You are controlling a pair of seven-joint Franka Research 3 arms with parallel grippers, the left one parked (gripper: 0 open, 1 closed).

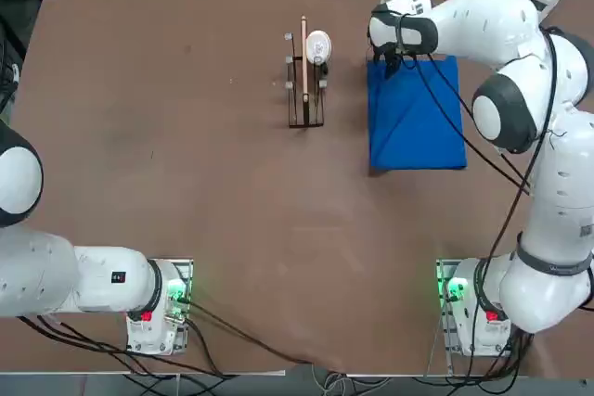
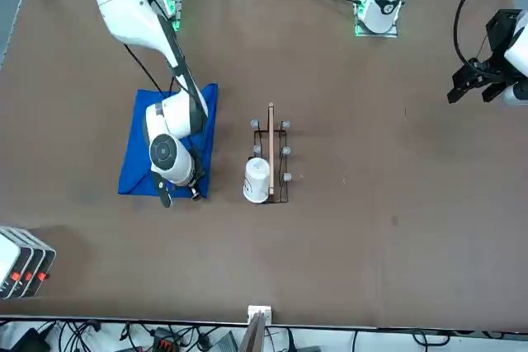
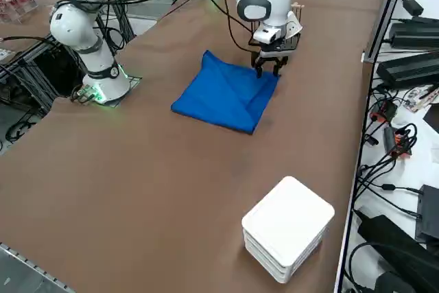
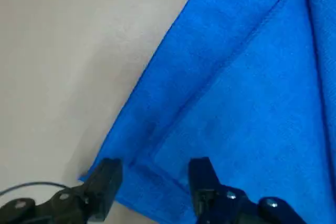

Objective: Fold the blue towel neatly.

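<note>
The blue towel [image 1: 418, 127] lies flat on the brown table, folded into a rectangle with a diagonal crease across its top layer. My right gripper [image 1: 390, 67] hovers low over the towel's far corner, the one closest to the rack. In the wrist view its two black fingers [image 4: 105, 179] stand apart, straddling that corner of the towel [image 4: 236, 103], with layered hems showing between them. From the side, the gripper [image 3: 269, 68] sits at the edge of the towel [image 3: 226, 94]. The front view shows the gripper [image 2: 179, 195] at the near edge of the towel [image 2: 136, 166].
A small black wire rack [image 1: 304, 90] stands just left of the towel, with a white round object [image 1: 317, 46] at its far end. A white stacked box [image 3: 288, 231] rests on the table on my right side.
</note>
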